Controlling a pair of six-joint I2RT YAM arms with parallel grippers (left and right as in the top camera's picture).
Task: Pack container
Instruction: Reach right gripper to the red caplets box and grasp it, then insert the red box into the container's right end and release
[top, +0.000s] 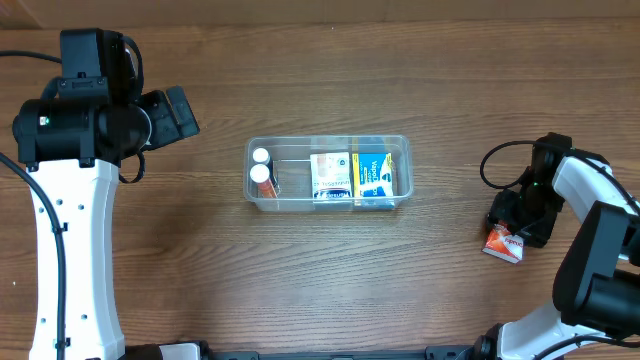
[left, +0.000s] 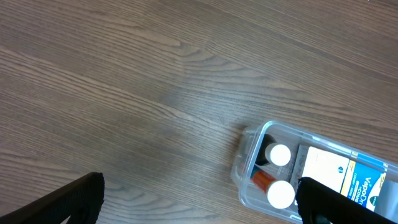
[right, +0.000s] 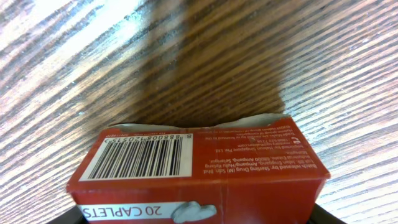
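The clear container (top: 300, 140) sits at the table's middle. It holds two white-capped bottles (top: 261, 165), a white box (top: 331, 176) and a blue box (top: 373, 175). It also shows in the left wrist view (left: 245, 168) with the bottles (left: 280, 194). My left gripper (top: 178, 113) is open and empty (left: 199, 208), raised to the left of the container. My right gripper (top: 518, 226) is far right, low at the table, its fingers (right: 199, 219) closing on a red box (right: 199, 165) marked "20 CAPLETS", which also shows in the overhead view (top: 503, 244).
The wooden table (top: 330, 280) carries nothing else loose. A black cable (top: 495, 165) loops beside the right arm. The left arm's white link (top: 70, 260) stands along the left side.
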